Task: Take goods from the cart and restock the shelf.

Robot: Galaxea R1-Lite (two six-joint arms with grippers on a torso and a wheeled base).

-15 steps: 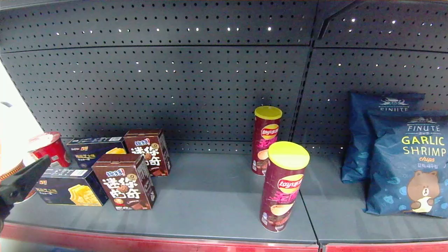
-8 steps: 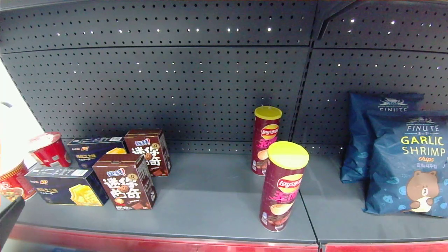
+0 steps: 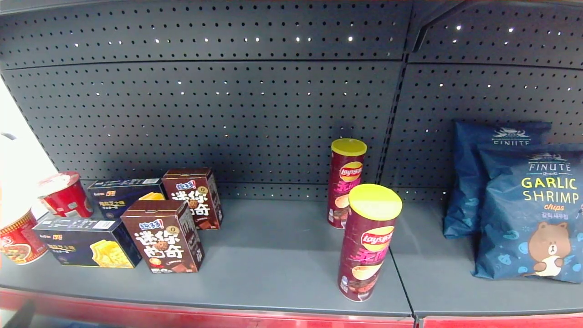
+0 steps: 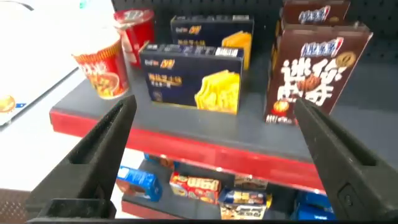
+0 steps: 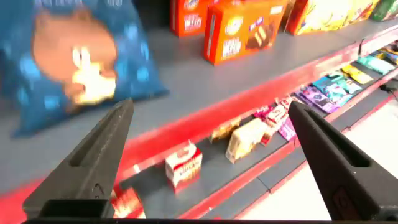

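The grey shelf point(image 3: 273, 264) holds two brown boxes point(image 3: 164, 237), two dark blue boxes point(image 3: 89, 243), two yellow-lidded chip cans point(image 3: 369, 241) and blue snack bags point(image 3: 533, 214). My left gripper point(image 4: 214, 162) is open and holds nothing. It hangs in front of and slightly below the shelf's red front edge point(image 4: 186, 137), facing a dark blue box point(image 4: 193, 78) and a brown box point(image 4: 314, 78). My right gripper point(image 5: 211, 168) is open too, with nothing in it, in front of the red edge point(image 5: 205, 118) near a blue bag with a bear point(image 5: 74, 62).
Red noodle cups point(image 3: 63, 193) stand at the shelf's far left. Bare grey shelf lies between the boxes and the cans. Orange boxes point(image 5: 242, 31) stand beyond the blue bag. A lower shelf carries small packs point(image 4: 199, 186) and cartons point(image 5: 183, 168).
The left gripper's finger, seen in the head view by the noodle cup a second ago, has sunk down and out past the lower left corner. The goods have not moved.
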